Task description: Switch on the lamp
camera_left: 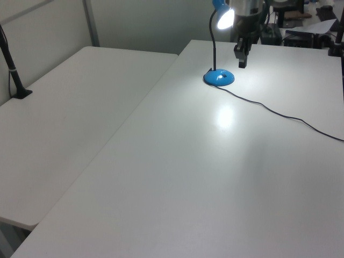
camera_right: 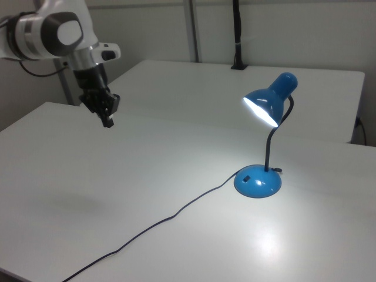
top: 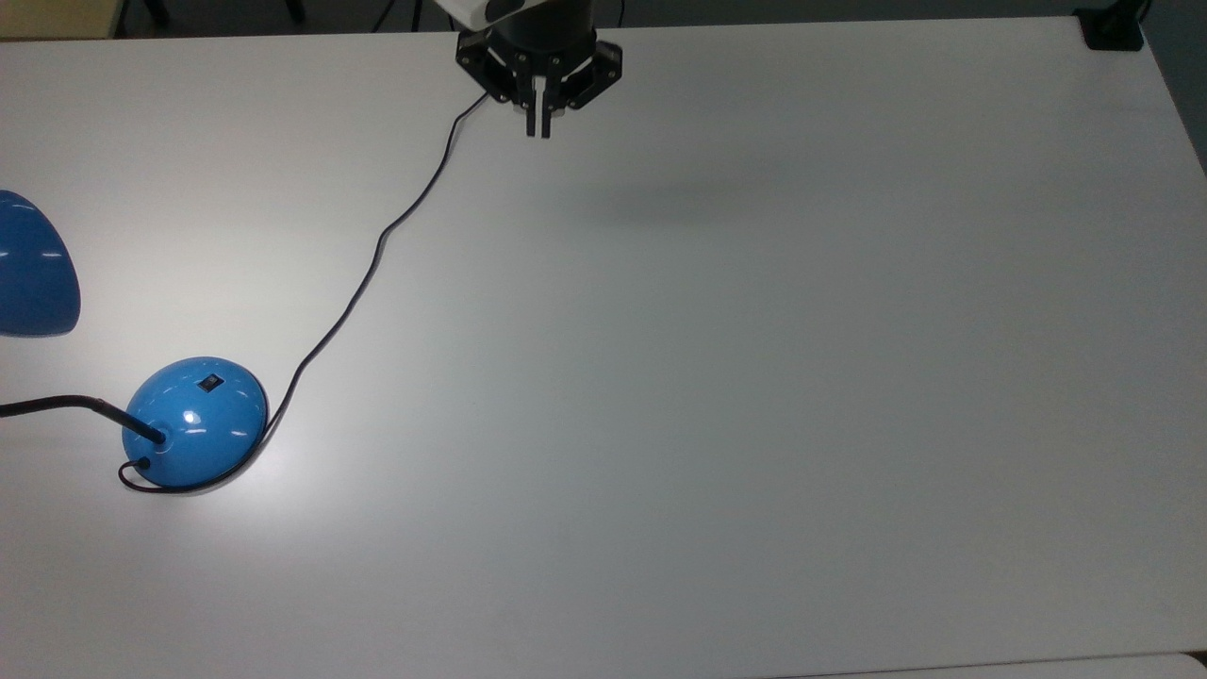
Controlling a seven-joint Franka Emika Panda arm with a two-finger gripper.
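The lamp point(top: 193, 420) sits at about eight o'clock on the counter point(top: 754, 377) in the top view, its blue dome base resting flat with the small black rocker switch point(top: 209, 383) on the upper slope. In the right view its shade point(camera_right: 269, 101) glows and throws a bright pool onto the counter, so by my reading the task is done.

The gripper point(top: 538, 125) hangs at twelve o'clock in the top view, well apart from the lamp and clear above the counter. Its jaws are drawn nearly together and hold nothing.

The black cord point(top: 377, 245) runs from the base toward twelve o'clock and passes close to the gripper in the top view. The main risk, as I judge it, is the arm snagging that cord on any low sweep, which would drag or tip the light base and swing the shade. A second risk is a return pass brushing the rocker and switching the lamp off again.

No brand, label or writing can be read on the lamp, the arm or the counter.
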